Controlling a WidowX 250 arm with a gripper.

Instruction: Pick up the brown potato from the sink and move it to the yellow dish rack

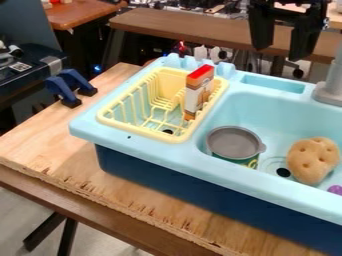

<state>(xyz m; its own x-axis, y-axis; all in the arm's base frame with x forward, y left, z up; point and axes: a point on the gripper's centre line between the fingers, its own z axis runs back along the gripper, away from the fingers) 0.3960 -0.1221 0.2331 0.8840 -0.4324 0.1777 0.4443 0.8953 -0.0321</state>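
Plywood [35, 145] supported the sink [87, 125], where the carton [198, 95] stood slightly tilted in the yellow rack [138, 131] and risked toppling if the raised gripper [281, 52], jaws apart and empty, clipped its top.

The robot's body [294, 15] is black, with blocky jaws.
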